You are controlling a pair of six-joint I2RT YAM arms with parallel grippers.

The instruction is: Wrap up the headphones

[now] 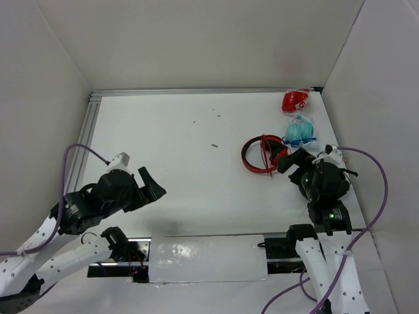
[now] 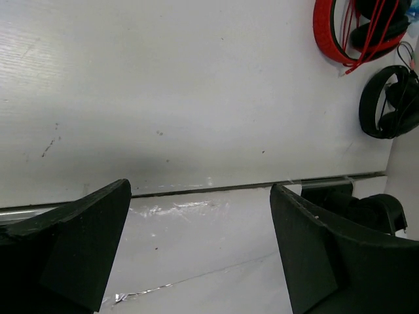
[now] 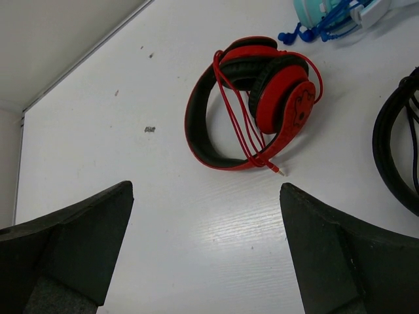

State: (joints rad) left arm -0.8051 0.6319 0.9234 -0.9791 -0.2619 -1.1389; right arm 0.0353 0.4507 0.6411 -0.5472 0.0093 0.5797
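The red headphones (image 1: 260, 156) lie flat at the right of the white table, ear cups folded inside the black-lined headband. In the right wrist view the headphones (image 3: 252, 98) have their thin red cable (image 3: 239, 111) looped several times across band and cups, with the plug (image 3: 280, 171) loose at the band's near edge. My right gripper (image 1: 292, 159) stands open just right of them, and in its own view the right gripper (image 3: 207, 184) has only bare table between its fingers. My left gripper (image 1: 154, 183) is open at the near left, far from them. The left gripper (image 2: 200, 185) holds nothing, and the headphones (image 2: 334, 39) show at that view's top right.
A small red packet (image 1: 295, 100) and a teal packet (image 1: 300, 131) lie behind the headphones by the right wall. A black ring-shaped thing (image 2: 387, 103) lies just right of the headphones, under my right arm. A clear plastic cover (image 1: 206, 258) spans the near edge. White walls enclose the table.
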